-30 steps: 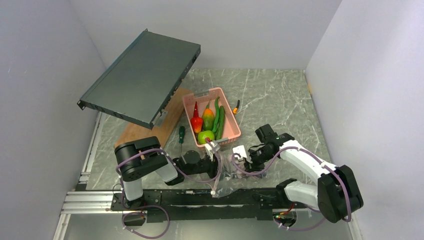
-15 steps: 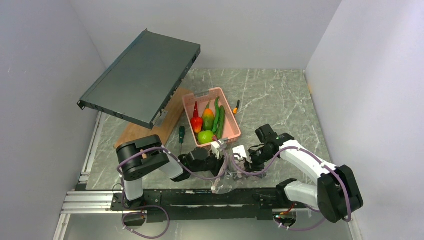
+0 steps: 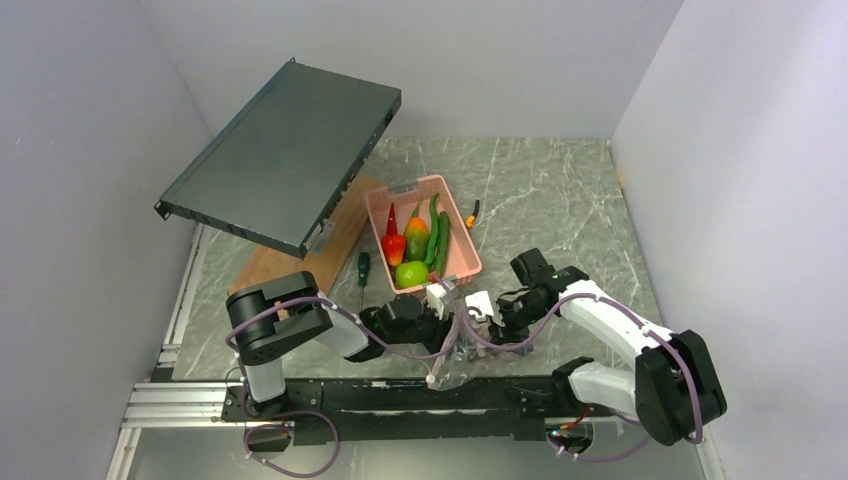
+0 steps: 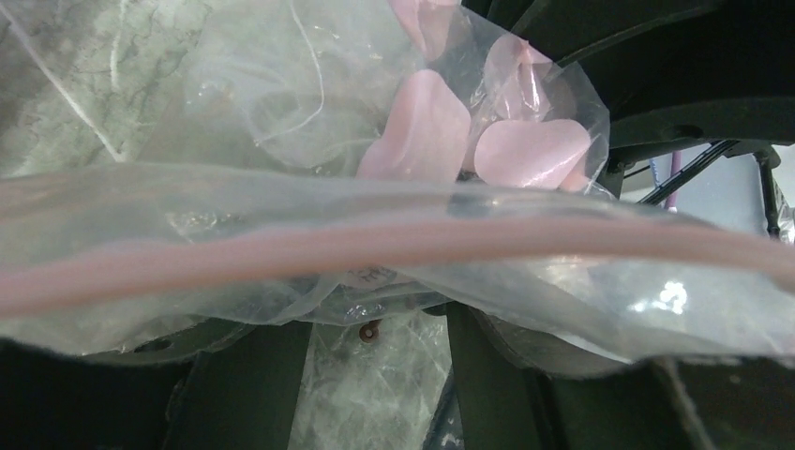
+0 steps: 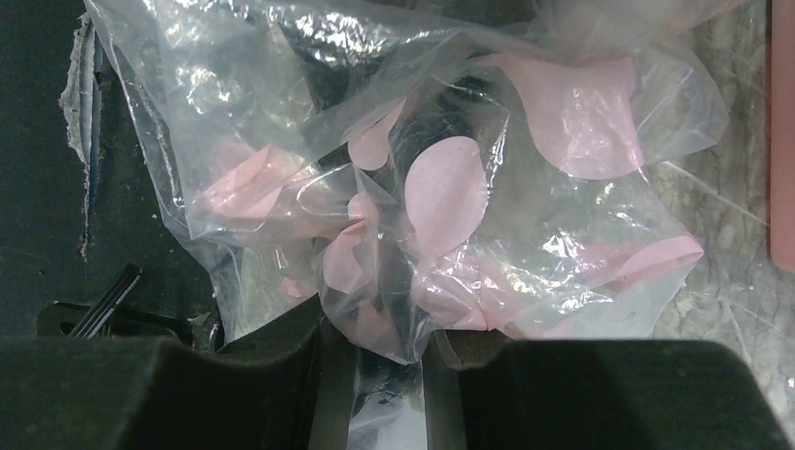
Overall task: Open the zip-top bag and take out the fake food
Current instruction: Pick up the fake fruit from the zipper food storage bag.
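Observation:
The zip-top bag (image 3: 452,350) hangs crumpled between my two grippers near the table's front edge. In the left wrist view the bag (image 4: 281,141) is draped over my fingers, its pink zip strip (image 4: 375,246) running across the frame. My left gripper (image 4: 380,328) (image 3: 438,297) stands open, with film in the gap. My right gripper (image 5: 380,342) (image 3: 479,304) is slightly open around a bunched fold of the bag (image 5: 450,187). Only pink patches show inside the plastic. The fake food sits in the pink basket (image 3: 466,262): a lime-green apple (image 3: 411,272), green pods (image 3: 437,240) and a red piece (image 3: 393,246).
A dark flat metal chassis (image 3: 285,155) leans tilted at the back left over a wooden board (image 3: 290,262). A green-handled screwdriver (image 3: 362,268) lies left of the basket. A small orange item (image 3: 472,215) lies just right of the basket. Grey walls close in both sides.
My left gripper has moved right, closer to the right gripper, and its jaws have narrowed slightly. The bag bunched up between them. The right arm stayed put.

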Robot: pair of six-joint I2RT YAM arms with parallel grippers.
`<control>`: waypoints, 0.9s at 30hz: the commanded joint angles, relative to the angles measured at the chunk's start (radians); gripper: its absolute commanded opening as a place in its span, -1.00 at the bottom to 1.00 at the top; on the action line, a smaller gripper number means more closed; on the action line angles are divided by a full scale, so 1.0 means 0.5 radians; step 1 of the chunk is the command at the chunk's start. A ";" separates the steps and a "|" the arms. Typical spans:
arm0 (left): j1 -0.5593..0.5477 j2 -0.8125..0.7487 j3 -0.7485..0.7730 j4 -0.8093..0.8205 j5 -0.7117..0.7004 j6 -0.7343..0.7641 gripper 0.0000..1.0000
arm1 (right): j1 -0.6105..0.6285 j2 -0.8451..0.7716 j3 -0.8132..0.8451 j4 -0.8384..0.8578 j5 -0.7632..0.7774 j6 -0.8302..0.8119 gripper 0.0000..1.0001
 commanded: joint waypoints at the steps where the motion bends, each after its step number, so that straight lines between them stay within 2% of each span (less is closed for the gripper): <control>1: -0.045 -0.037 0.075 -0.358 -0.028 -0.001 0.14 | 0.009 -0.009 0.022 0.014 -0.045 -0.026 -0.41; 4: -0.061 -0.048 0.127 -0.495 -0.049 0.019 0.13 | 0.013 -0.007 0.023 0.017 -0.045 -0.023 -0.41; 10: -0.162 -0.008 0.365 -0.987 -0.255 0.048 0.13 | 0.011 -0.010 0.023 0.017 -0.042 -0.019 -0.40; 14: -0.201 0.007 0.454 -1.212 -0.395 0.029 0.00 | 0.012 -0.017 0.023 0.021 -0.039 -0.009 -0.40; 20: -0.213 -0.063 0.381 -1.144 -0.352 0.033 0.02 | 0.011 -0.015 0.021 0.039 -0.015 0.005 -0.40; 27: -0.211 -0.284 0.245 -1.076 -0.324 -0.014 0.10 | 0.009 -0.026 0.016 0.063 0.016 0.030 -0.39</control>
